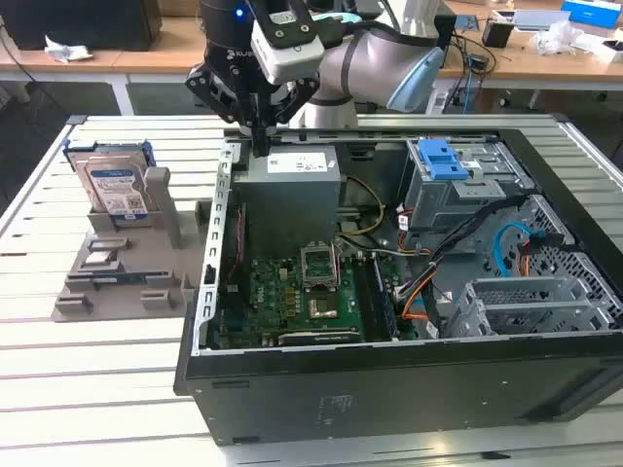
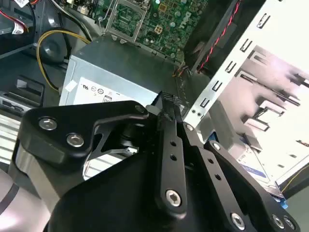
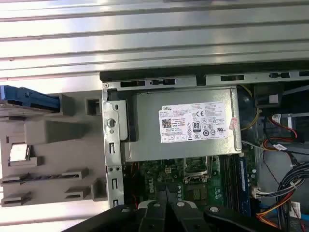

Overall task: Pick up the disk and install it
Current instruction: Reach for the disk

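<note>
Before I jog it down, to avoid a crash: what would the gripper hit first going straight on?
Probably the power supply, at its edge beside the case wall: the gripper points down right there. Depth is unclear, so it might catch the wall's rim instead.

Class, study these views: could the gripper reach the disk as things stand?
Probably yes. The disk stands upright in the grey holder outside the computer case, its top edge uncovered. The gripper hangs above the case wall nearest the holder, and nothing stands between them.
</note>
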Available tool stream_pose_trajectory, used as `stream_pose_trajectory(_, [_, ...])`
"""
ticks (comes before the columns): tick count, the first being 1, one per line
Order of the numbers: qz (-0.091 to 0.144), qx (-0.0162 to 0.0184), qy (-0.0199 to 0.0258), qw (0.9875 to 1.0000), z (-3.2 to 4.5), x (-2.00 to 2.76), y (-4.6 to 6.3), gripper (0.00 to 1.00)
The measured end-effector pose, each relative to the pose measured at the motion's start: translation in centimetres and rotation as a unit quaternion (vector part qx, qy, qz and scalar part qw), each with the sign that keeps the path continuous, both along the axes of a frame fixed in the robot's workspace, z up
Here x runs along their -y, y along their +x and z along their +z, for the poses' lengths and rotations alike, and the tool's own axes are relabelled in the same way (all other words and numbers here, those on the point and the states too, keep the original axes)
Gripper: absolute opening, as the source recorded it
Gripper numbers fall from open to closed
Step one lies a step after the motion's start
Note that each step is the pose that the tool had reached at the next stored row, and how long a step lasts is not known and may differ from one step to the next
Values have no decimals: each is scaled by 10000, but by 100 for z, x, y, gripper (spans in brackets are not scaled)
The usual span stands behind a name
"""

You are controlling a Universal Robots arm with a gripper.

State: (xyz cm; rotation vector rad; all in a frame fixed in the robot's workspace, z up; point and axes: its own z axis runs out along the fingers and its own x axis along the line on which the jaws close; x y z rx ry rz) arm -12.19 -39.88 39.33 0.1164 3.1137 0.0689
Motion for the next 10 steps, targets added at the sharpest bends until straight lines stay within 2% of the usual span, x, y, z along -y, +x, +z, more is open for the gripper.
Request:
stream_pose_trajectory(2, [0, 0, 0, 10000, 0, 0, -122, 11])
stream_pose_trajectory(10, [-1, 0, 0, 10000, -1, 0, -374, 11])
